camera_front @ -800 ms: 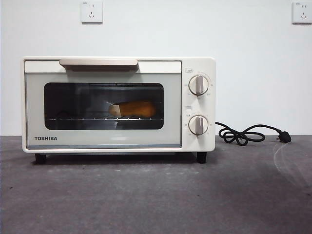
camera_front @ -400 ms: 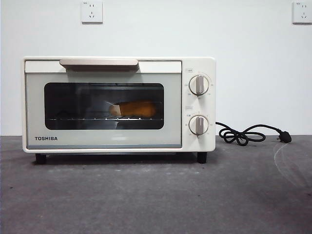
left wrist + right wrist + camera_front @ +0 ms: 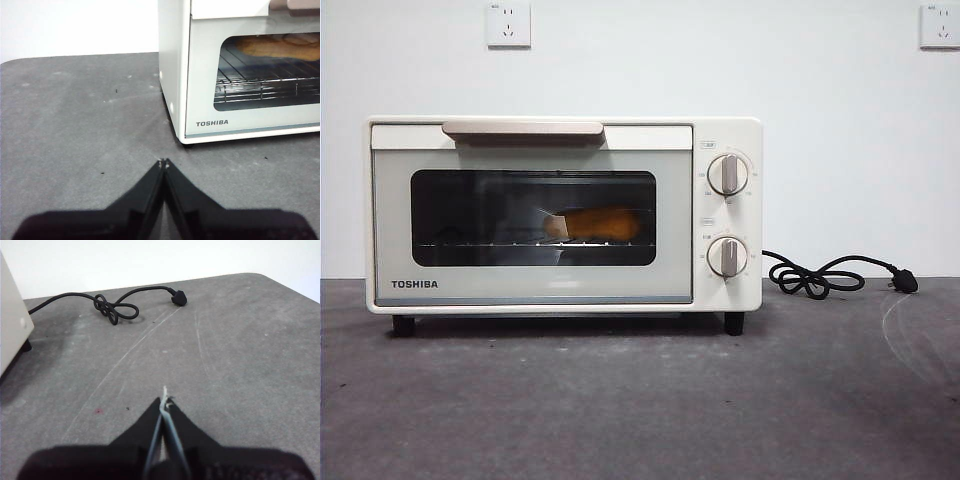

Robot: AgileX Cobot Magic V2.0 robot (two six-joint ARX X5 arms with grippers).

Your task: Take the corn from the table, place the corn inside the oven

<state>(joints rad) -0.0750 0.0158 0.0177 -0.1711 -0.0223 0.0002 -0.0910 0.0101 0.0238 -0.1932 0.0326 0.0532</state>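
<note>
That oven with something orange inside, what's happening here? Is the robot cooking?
Nothing is being handled right now. The corn lies on the wire rack inside the oven, and the oven door is shut. The left gripper hangs over the table near the oven's front corner, jaws closed and empty. The right gripper, also closed and empty, is off to the other side, by the black power cord, which lies unplugged.

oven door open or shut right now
Shut. The oven door stands flush and upright with its bar handle at the top, and the corn shows only through the dark glass, lying on the rack inside.
</note>
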